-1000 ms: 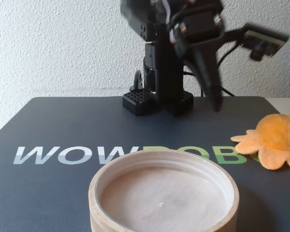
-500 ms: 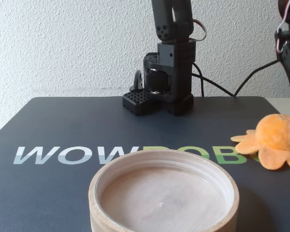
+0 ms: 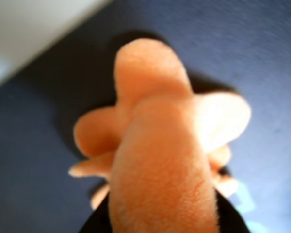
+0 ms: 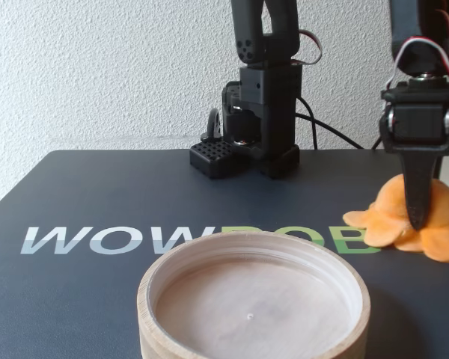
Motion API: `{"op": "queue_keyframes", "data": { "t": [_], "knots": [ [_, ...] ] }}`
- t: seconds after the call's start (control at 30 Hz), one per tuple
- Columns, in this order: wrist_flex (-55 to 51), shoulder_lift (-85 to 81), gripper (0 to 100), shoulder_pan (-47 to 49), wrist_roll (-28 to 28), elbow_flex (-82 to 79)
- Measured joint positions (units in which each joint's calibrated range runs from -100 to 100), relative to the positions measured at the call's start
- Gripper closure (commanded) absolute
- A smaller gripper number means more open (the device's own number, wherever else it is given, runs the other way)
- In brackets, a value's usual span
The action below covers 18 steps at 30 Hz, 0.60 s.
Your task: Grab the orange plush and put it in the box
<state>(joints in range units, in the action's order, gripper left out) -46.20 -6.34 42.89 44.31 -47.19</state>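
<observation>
The orange plush [image 4: 404, 217] lies on the dark mat at the right edge of the fixed view, with its flaps spread at the base. My gripper [image 4: 417, 221] comes down on it from above, one black finger in front of its body. In the wrist view the plush [image 3: 160, 160] fills the middle, its body pinched into a narrow ridge between black fingers [image 3: 233, 218]. The gripper looks shut on the plush, which still touches the mat. The box [image 4: 144, 299], a round pale wooden dish, stands empty at the front centre, to the left of the plush.
The dark mat [image 4: 97, 194] with pale lettering covers the table. The arm's black base [image 4: 258, 134] and cables stand at the back centre against a white wall. A white strip [image 3: 29, 29] borders the mat in the wrist view.
</observation>
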Motion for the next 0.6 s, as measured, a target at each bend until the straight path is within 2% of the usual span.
{"op": "queue_keyframes", "data": {
  "t": [0.1, 0.2, 0.33, 0.5, 0.6],
  "knots": [
    [0.0, -0.68, 99, -4.13, -4.27, 0.27],
    [-2.23, -6.64, 99, -11.27, -13.54, 2.42],
    [-1.29, -14.63, 99, -23.8, -29.39, 2.6],
    [7.05, -15.4, 97, -33.38, -39.22, 2.6],
    [8.51, -15.4, 73, -34.64, -39.58, 2.6]
  ]
}}
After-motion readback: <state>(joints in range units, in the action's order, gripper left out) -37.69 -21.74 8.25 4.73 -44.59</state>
